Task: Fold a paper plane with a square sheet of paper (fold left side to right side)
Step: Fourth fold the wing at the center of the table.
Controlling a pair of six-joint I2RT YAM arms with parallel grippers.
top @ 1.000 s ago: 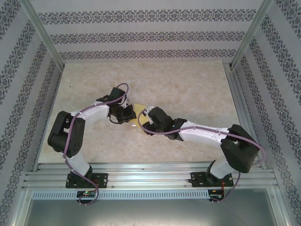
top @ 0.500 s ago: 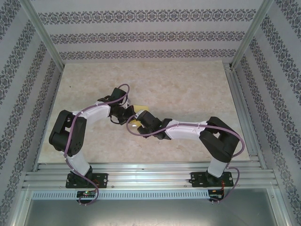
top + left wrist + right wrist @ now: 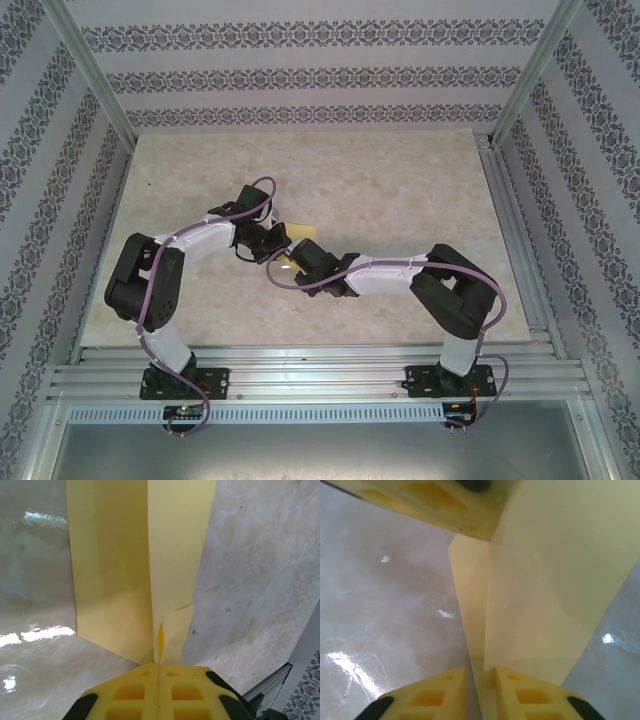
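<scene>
We see the left arm (image 3: 205, 238) rise from its base at the near edge, bend at the elbow by the left side of the table (image 3: 400, 190) and run its forearm right toward the middle. The right arm (image 3: 385, 275) mirrors it: the elbow folds up near its own base and the forearm lies low, stretched left. The two wrists meet head to head at the table's centre, just beside each other.

The left pincer (image 3: 158, 666) is fully closed, its yellow fingers pressed together on a curled corner of the sheet of paper (image 3: 125, 555). The sheet lies at mid-table between the two wrists, mustard-yellow, with one flap standing up along a straight crease and the other flat on the marble-patterned top.

The right pincer (image 3: 480, 672) sits at the opposite end of that crease with its jaws nearly together. Only a slim gap is left, and the raised fold runs into it. We cannot tell whether the pads actually press the paper.

A purple cable (image 3: 262, 185) loops above the left wrist. Patterned walls (image 3: 300, 75) enclose the table. From above, the wrists cover most of the sheet.
</scene>
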